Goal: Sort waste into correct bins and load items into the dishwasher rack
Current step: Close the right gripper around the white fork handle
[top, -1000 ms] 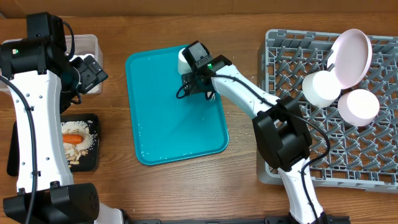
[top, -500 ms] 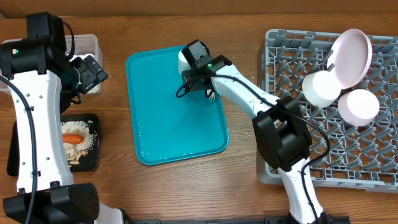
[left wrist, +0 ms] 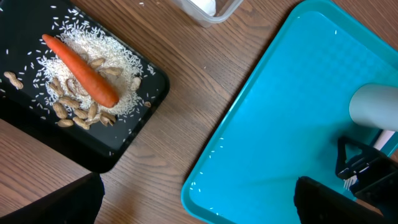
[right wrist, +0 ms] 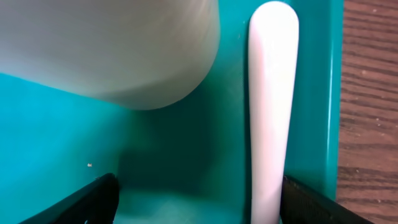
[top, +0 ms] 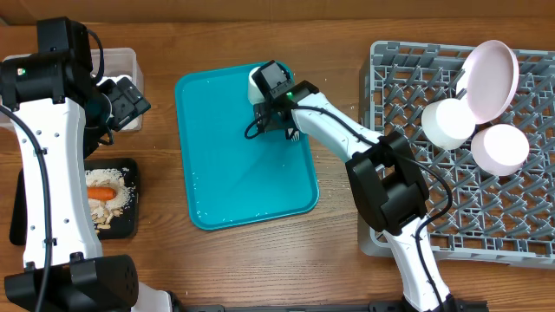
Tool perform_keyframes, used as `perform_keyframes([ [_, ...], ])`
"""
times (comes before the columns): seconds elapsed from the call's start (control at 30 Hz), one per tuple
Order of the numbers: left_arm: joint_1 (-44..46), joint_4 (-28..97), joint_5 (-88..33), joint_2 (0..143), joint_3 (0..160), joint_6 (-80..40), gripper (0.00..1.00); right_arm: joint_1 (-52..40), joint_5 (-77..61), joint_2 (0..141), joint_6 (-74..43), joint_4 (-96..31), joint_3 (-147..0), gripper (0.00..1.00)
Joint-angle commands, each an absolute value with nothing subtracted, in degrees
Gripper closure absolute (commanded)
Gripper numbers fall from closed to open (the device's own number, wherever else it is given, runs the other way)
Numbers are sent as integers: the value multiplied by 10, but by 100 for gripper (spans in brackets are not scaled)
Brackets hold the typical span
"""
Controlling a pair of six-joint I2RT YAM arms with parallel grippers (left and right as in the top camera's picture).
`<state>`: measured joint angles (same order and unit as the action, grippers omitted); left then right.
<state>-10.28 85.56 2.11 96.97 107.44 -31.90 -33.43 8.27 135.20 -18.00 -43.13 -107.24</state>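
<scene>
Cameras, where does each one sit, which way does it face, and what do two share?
Overhead: fixed above the table, facing straight down on teal tray, dishwasher rack, black tray; left arm and right arm show.
Left wrist: on the left arm, facing down at carrot and teal tray; left end effector at bottom edge.
Right wrist: low over the teal tray, close on cup and fork; right end effector at bottom edge.
Shared: overhead and left wrist both show the carrot.
</scene>
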Motion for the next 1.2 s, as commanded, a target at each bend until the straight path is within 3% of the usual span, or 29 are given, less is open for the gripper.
perform_keyframes([
  [0.0,-106,854,19,968,1079,-330,0,-334,83,1359,-183,-448,-1072,23],
  [0.2,-106,854,19,968,1079,-330,0,-334,74,1359,-183,-486,-1072,42],
  [0.4,-106,855,19,968,1079,-330,0,-333,75,1359,-219,-492,-1072,43],
  [0.63,-106,854,19,968,1079,-330,0,-327,86,1359,-228,-477,-1072,53],
  [1.17,-106,854,19,968,1079,-330,0,-324,89,1359,-226,-478,-1075,86],
])
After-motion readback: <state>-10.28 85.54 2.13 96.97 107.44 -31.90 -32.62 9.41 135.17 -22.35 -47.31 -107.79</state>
